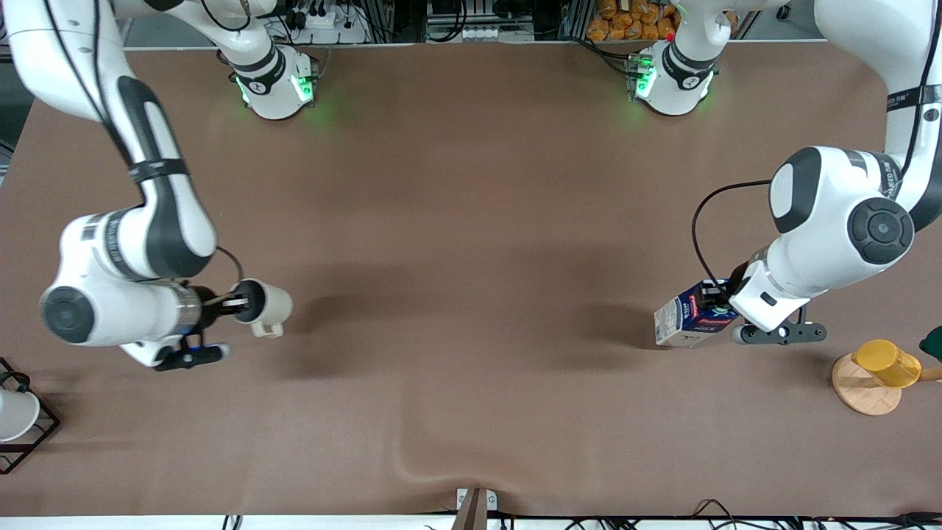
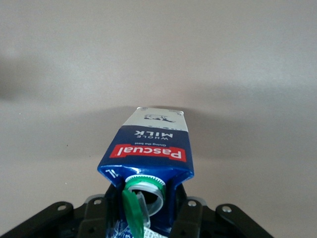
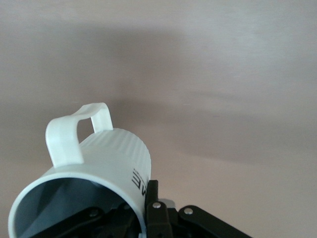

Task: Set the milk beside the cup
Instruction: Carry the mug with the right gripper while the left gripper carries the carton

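The milk (image 1: 692, 316) is a dark-blue carton with a red label band and pale sides. My left gripper (image 1: 720, 303) is shut on its top and holds it about upright over the table toward the left arm's end. In the left wrist view the milk (image 2: 148, 144) sits between my left gripper's (image 2: 144, 220) fingers, with its green cap (image 2: 132, 210) flipped open. The cup (image 1: 266, 305) is a cream-white mug with a squared handle. My right gripper (image 1: 239, 303) is shut on its rim and holds it about upright over the right arm's end. The right wrist view shows the cup (image 3: 104, 158) and my right gripper (image 3: 133, 210).
A yellow cup (image 1: 887, 362) hangs on a wooden stand with a round base at the left arm's end, beside a dark green object (image 1: 933, 342). A plain white cup (image 1: 15, 414) sits in a black wire frame at the right arm's end. The table cover wrinkles near the front edge (image 1: 412, 456).
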### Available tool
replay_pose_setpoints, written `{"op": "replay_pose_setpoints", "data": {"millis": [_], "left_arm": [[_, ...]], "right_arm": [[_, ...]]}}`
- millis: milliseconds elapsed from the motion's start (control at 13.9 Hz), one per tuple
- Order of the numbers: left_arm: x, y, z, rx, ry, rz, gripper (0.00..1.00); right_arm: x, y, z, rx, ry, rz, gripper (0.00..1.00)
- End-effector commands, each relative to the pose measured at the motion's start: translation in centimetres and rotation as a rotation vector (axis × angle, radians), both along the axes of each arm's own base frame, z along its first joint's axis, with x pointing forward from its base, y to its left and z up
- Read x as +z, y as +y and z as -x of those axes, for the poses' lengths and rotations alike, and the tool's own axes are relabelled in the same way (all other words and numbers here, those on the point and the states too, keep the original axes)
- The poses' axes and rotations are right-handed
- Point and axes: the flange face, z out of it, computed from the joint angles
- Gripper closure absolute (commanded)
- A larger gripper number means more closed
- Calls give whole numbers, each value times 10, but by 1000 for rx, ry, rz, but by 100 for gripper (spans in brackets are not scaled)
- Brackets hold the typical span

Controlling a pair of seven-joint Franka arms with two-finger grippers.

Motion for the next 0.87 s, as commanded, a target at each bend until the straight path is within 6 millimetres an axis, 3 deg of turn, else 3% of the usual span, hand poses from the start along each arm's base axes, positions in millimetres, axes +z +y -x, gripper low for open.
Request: {"op": "replay_pose_setpoints", "data": {"millis": [0, 433, 793], "left_arm": [[18, -10, 2, 15, 16, 19, 89], [46, -41, 9, 41, 24, 27, 86], [51, -67, 18, 55, 32, 37, 86]], "right_arm": [[6, 59, 9, -78, 12, 21, 100], [-7, 191, 37, -225, -29, 26, 100], [-34, 264, 54, -271, -101, 7, 100]]}}
